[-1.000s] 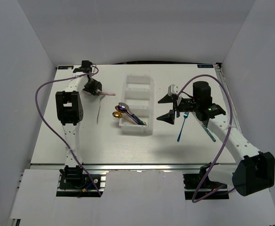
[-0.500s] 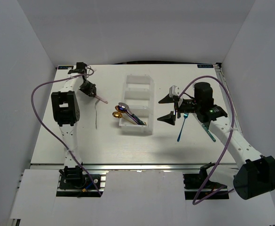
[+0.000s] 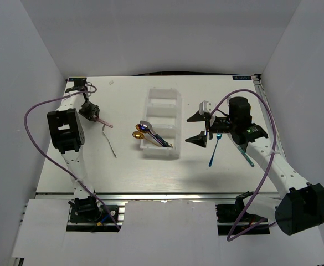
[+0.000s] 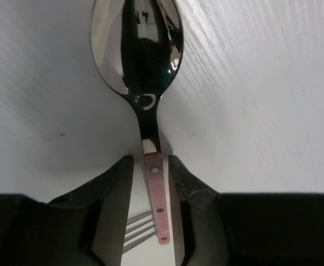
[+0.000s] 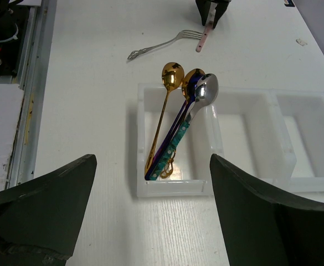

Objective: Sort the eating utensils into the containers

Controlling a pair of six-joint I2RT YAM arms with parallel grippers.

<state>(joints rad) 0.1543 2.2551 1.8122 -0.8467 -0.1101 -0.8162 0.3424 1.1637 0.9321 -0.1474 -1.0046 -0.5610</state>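
At the counter's (image 3: pixel 128 172) far left, my left hand (image 4: pixel 150 166) seemingly pinches the spoon's (image 4: pixel 135 50) handle, its end pointing rightward toward the tray (image 3: pixel 164 108).

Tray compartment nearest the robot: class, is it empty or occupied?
Occupied: several spoons lie in it, bowls overhanging the tray wall.

Your white counter (image 3: pixel 150 174) carries the translucent organiser tray (image 3: pixel 163 123) at its middle, its long side running near to far. Left of the tray and apart from it, a silver fork (image 3: pixel 111 144) lies flat. Right of the tray you have a slim blue utensil (image 3: pixel 214 152), and further right a teal-handled utensil (image 3: pixel 248 159), partly hidden. A tiny white scrap (image 3: pixel 111 83) sits near the far left edge.
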